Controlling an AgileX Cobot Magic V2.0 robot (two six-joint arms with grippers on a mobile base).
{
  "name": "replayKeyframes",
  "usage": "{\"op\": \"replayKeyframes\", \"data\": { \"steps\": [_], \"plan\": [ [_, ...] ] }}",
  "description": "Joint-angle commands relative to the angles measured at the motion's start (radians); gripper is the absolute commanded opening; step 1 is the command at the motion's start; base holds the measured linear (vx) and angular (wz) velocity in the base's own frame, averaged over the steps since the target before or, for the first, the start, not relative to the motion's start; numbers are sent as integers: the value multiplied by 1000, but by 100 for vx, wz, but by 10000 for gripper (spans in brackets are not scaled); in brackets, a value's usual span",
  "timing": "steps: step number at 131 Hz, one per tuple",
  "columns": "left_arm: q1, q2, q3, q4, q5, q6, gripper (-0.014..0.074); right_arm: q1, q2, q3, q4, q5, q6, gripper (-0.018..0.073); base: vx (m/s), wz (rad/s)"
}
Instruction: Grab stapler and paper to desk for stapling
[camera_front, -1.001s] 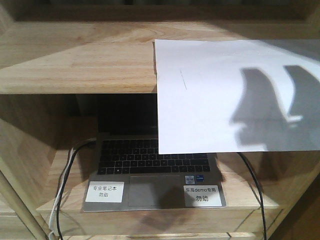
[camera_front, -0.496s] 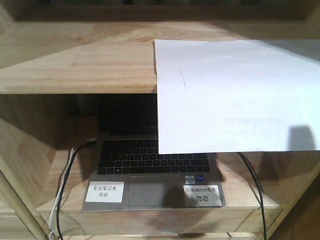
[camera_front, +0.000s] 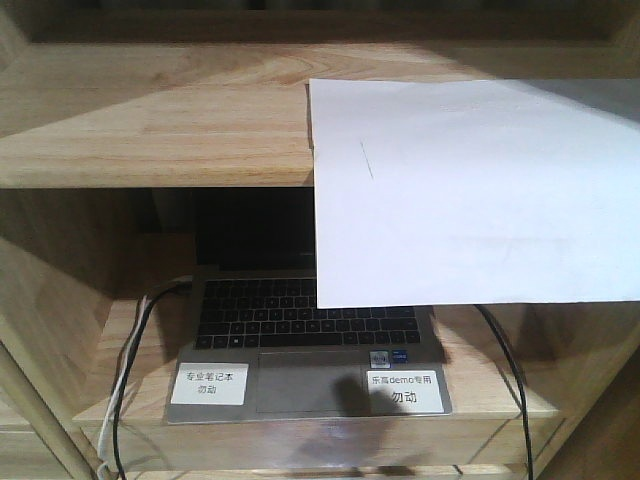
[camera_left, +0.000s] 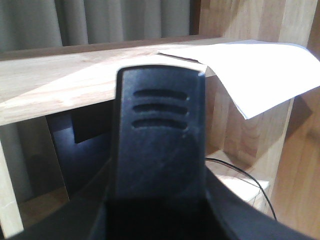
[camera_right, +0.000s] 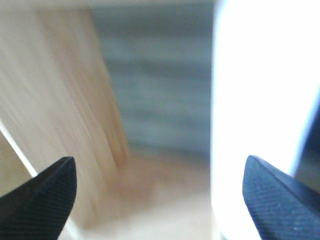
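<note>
At the centre of the left wrist view, the left gripper (camera_left: 157, 215) is closed on the stapler (camera_left: 157, 135). The stapler's black body, marked by three grooves, stands upright out of the dark fingers at 6 o'clock. From this gripper the paper (camera_left: 250, 67) lies at 1 o'clock, well apart. It rests flat on the upper shelf board (camera_front: 150, 130), with its near corner sagging past the front edge.

Front view, left to right: two cables (camera_front: 125, 380) run down at 8 o'clock. An open laptop (camera_front: 300, 320) sits on the lower shelf and carries two white labels (camera_front: 209, 383). The sheet overhangs the board and hangs in front of the laptop's right side.

Right wrist view, blurred: the right gripper (camera_right: 160, 200) is spread wide, its fingertips (camera_right: 45, 200) at 7 and 5 o'clock with nothing between them. The sheet shows as a white band at 2 o'clock from the gap, above the right-hand fingertip. Contact cannot be determined.
</note>
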Motion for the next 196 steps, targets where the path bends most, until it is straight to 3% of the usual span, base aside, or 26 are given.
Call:
{"op": "replayKeyframes", "data": {
  "steps": [1, 19, 31, 45, 62, 76, 124, 196],
  "plan": [
    [-3, 14, -29, -10, -121, 1, -6, 80, 12, 14, -3, -50, -17, 622, 0, 0],
    [-3, 14, -29, -10, -121, 1, -6, 130, 26, 98, 25, -102, -17, 615, 0, 0],
    [-3, 14, -29, -10, -121, 1, -6, 126, 59, 166, 42, -218, -36, 611, 0, 0],
    [-3, 14, -29, -10, -121, 1, -6, 125, 121, 236, 76, -388, -126, 599, 0, 0],
    [-3, 14, -29, -10, -121, 1, -6, 125, 241, 286, 158, -659, -327, 590, 0, 0],
    [-3, 14, -29, -10, -121, 1, -6, 125, 347, 291, 197, -827, -431, 590, 0, 0],
    [-3, 14, -29, -10, -121, 1, -6, 125, 769, 277, 236, -1346, -461, 590, 0, 0],
    [-3, 14, -29, -10, -121, 1, -6, 127, 857, 85, 262, -1345, -544, 590, 0, 0]
  ]
}}
